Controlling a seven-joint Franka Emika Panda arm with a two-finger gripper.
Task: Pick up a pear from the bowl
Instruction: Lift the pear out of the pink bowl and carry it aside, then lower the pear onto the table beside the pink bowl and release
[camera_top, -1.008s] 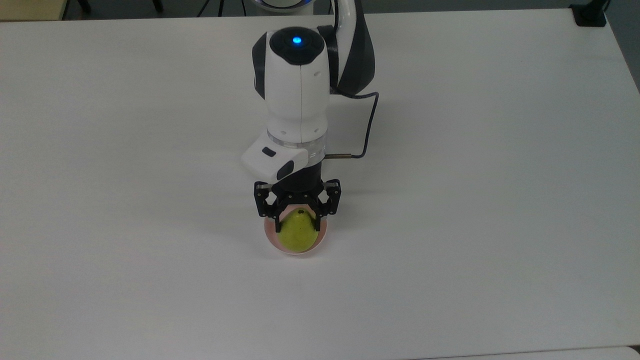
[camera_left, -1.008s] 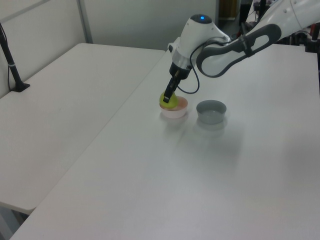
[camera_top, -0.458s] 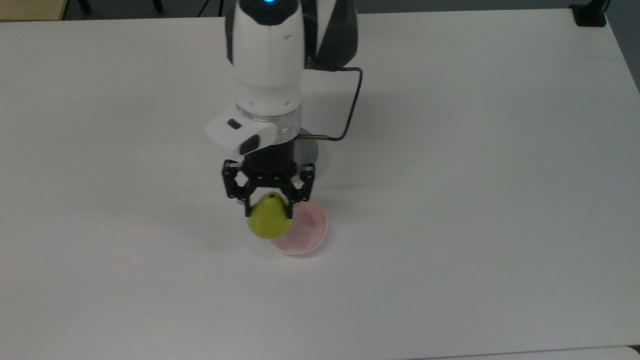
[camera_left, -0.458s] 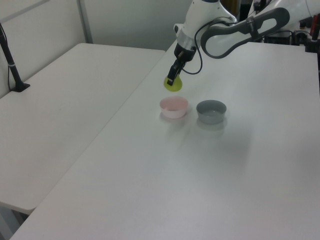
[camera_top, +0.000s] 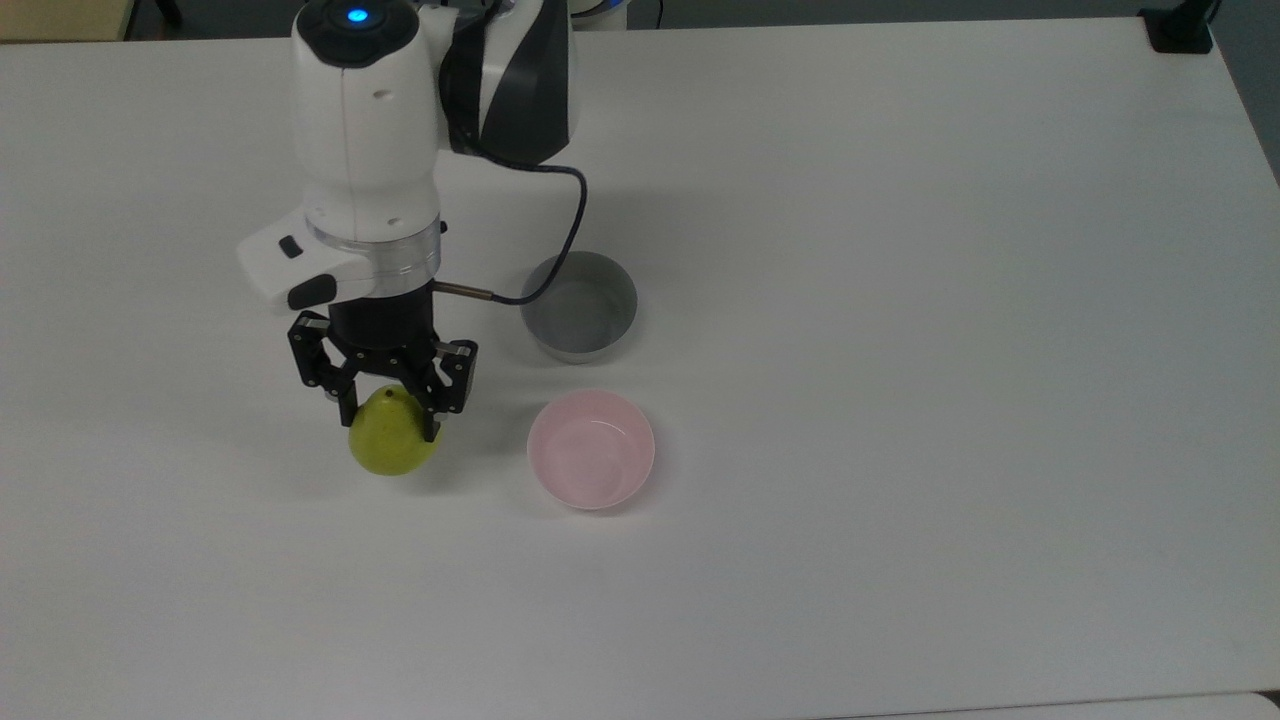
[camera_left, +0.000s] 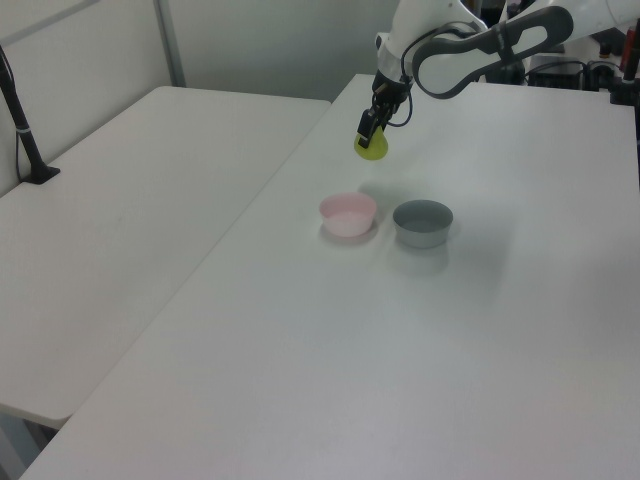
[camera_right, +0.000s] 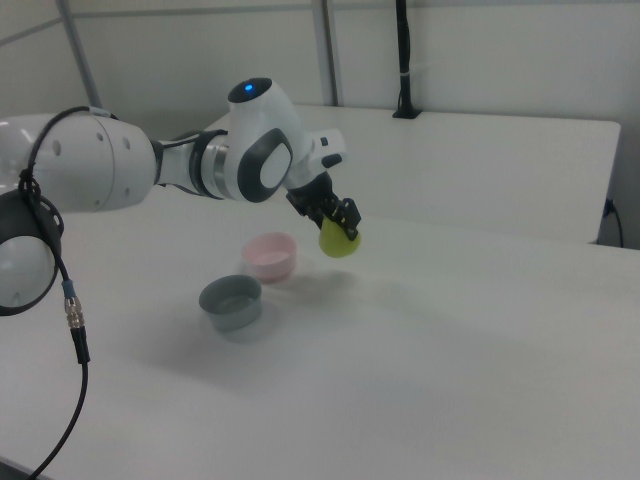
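White laminate covers the broad table (camera_top: 900, 300), matte and softly lit, with faint shadows pooling under the things on it. Held aloft above that surface, the pear (camera_top: 392, 442) hangs yellow-green in the pincer (camera_top: 390, 415), whose black fingers (camera_top: 436, 405) are clenched on either side of its narrower end; in the left view the fruit is clear of the tabletop, well above and beyond the bowls. The bowl (camera_top: 591, 449), pale pink and glossy inside, sits on the table at the top view's right of the pear, apart from it. Just beyond it stands a grey bowl (camera_top: 580, 306), straight-sided and deeper, the two close but not touching. A dark cable (camera_top: 560, 235) loops from the arm's wrist past the grey bowl's rim. In the left view a second white table (camera_left: 130, 200) adjoins along a seam, with a black post (camera_left: 20, 115) clamped at its far edge and pale wall panels behind.
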